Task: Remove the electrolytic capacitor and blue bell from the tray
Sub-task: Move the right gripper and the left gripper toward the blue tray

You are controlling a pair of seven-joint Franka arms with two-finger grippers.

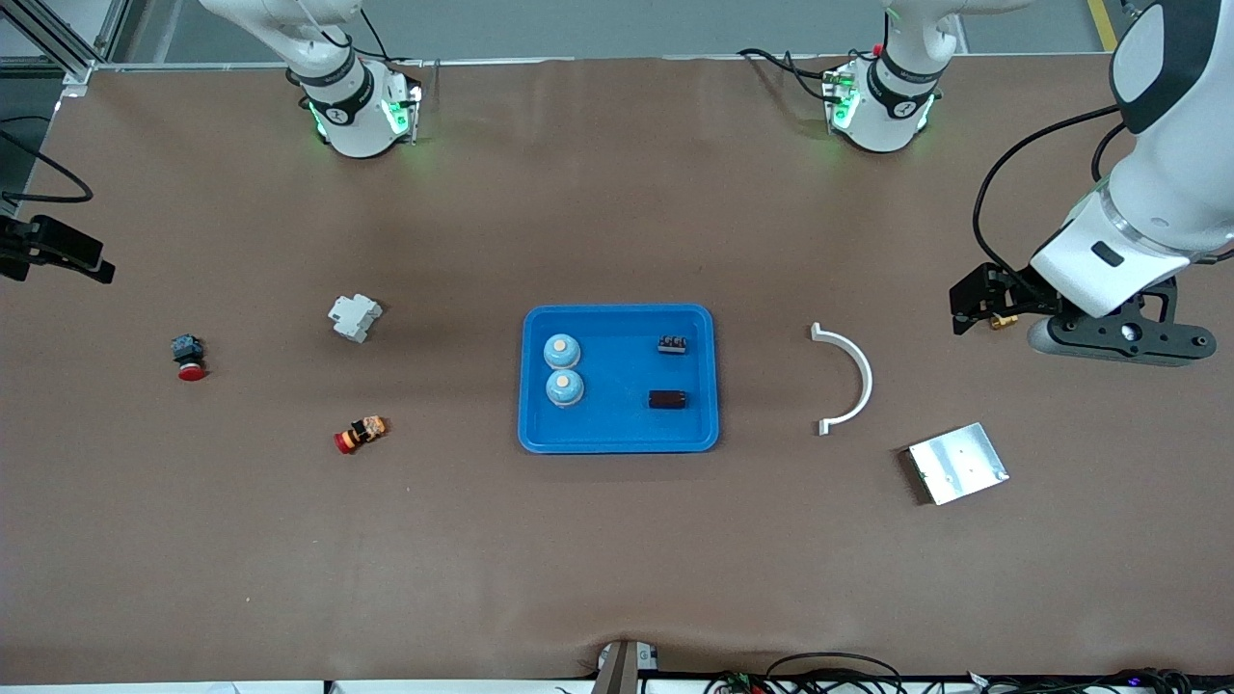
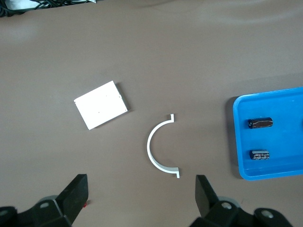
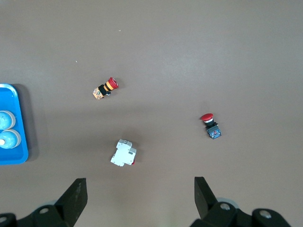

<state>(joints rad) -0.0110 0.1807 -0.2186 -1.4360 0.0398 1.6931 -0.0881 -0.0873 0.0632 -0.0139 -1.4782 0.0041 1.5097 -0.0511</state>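
Front view shows the dark capacitor (image 1: 667, 399) lying on its side, long axis along the blue tray (image 1: 618, 439), on the half toward the left gripper (image 1: 1118, 337), which hangs wide open and empty, likely nearer than the right arm's.

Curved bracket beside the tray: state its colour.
White; the curved bracket shows best in the left wrist view.

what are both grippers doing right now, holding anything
left gripper: open, holding nothing, over bare table near the white curved piece.
right gripper: open, holding nothing, over bare table.
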